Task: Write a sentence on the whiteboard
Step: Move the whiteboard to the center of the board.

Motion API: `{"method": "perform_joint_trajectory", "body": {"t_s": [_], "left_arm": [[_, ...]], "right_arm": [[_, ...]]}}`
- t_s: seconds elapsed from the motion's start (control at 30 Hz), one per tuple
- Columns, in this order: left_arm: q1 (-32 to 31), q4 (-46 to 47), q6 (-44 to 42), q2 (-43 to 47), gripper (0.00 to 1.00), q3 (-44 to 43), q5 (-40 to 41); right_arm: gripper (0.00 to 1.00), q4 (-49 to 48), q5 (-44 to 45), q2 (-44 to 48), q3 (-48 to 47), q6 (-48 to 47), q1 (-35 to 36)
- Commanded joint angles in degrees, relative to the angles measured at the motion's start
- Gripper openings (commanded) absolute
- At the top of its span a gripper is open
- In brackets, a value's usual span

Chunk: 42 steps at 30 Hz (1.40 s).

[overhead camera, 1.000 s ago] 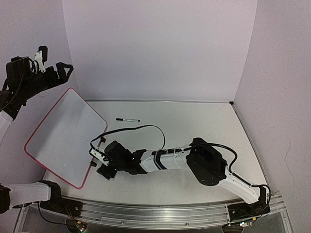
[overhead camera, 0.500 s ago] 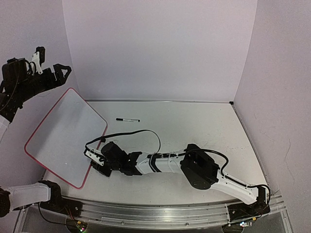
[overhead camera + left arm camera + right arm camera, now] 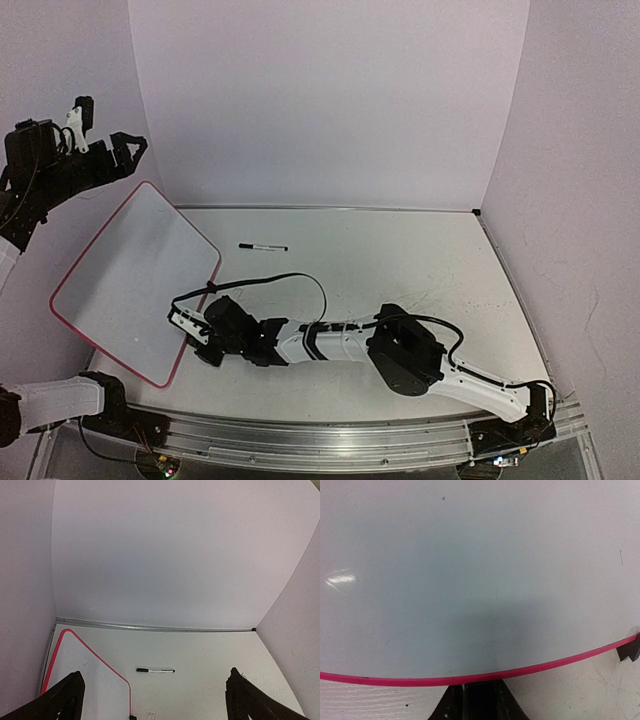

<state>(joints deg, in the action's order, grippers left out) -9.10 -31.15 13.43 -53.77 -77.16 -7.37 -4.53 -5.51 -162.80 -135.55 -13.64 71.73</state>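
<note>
Nearest us, the right arm [image 3: 340,342] reaches low across the surface [image 3: 420,260] to the near right edge of the board [image 3: 130,280]. The right claw [image 3: 476,686] meets the board there. In the wrist view we see its two fingers standing narrow, close side by side. Their tips are right at the red rim [image 3: 385,680], with something dark between them (a shadow or a piece of the board, we cannot tell). So we cannot say whether this claw pinches anything or is merely narrow. A little along the rim from it, a small black clip [image 3: 629,651] sits at the board's edge. A black cable [image 3: 300,278] arches above the arm, just right of the board.

The board itself lies at the left side of the surface, turned at a slant, with one rounded corner pointing toward the back wall [image 3: 320,100]. Its face shows plain white in every view.

Beyond the board's right corner and apart from it, a marker [image 3: 262,246] lies flat on the surface, black-capped with a pale barrel.

Farthest off, above the board's far left corner and well clear of it, the left claw [image 3: 156,680] hangs in the air with its fingers spread wide, gripping nothing.
</note>
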Motion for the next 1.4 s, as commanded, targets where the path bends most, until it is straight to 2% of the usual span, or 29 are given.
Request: {"method": "perform_joint_trajectory", "body": {"t_s": [0.0,0.23,0.6,0.97,1.37], "left_arm": [[-0.1,-1.1,-0.1,-0.4,0.99,-2.2,-0.6],[-0.1,-1.0,0.0,-0.9,0.99,-2.0,-0.6],[-0.1,-1.6,-1.2,-1.3,0.99,-3.8,2.2],[-0.1,-1.6,-0.6,-2.4,0.99,-2.9,1.9],[-0.1,-1.3,0.3,-4.1,0.99,-1.3,1.0]], "right_arm": [[0.15,-2.5,3.7,1.6,0.9,1.3,0.3],[0.00,-3.8,8.0,8.2,11.2,1.2,0.4],[0.00,-9.7,13.1,17.4,28.1,2.8,-0.1],[0.00,-18.0,14.4,30.3,50.9,3.0,-1.8],[0.00,-20.9,19.4,42.0,70.2,4.7,-2.6]]}}
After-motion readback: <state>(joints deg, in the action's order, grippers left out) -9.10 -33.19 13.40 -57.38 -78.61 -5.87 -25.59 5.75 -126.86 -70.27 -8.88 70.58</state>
